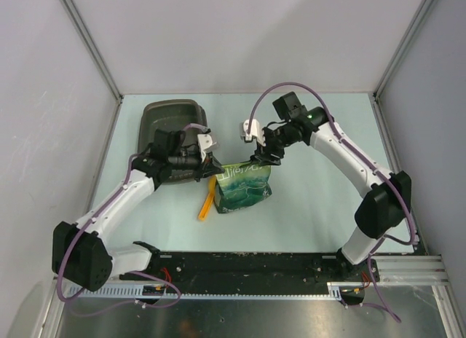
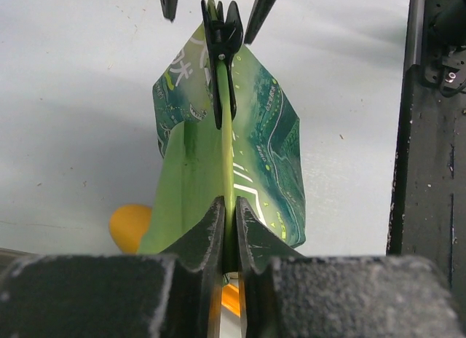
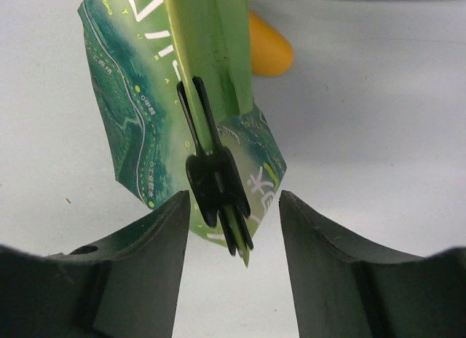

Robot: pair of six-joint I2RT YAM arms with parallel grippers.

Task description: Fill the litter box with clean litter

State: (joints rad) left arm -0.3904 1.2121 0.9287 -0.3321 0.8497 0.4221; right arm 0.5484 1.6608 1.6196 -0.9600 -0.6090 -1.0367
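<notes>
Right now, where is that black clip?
In the right wrist view, the black clip clamps the green pouch, between the open fingers of the right end effector; the left end effector grips the far end.

Green pouch [image 1: 244, 186], black clip [image 2: 222, 39] on its top seam, orange scoop [image 1: 206, 205] just beside

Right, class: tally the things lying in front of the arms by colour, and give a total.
Green: 1, the pouch
Black: 1, the clip on the pouch
Orange: 1, the scoop
Brown-grey: 1, the litter box
Total: 4
</notes>
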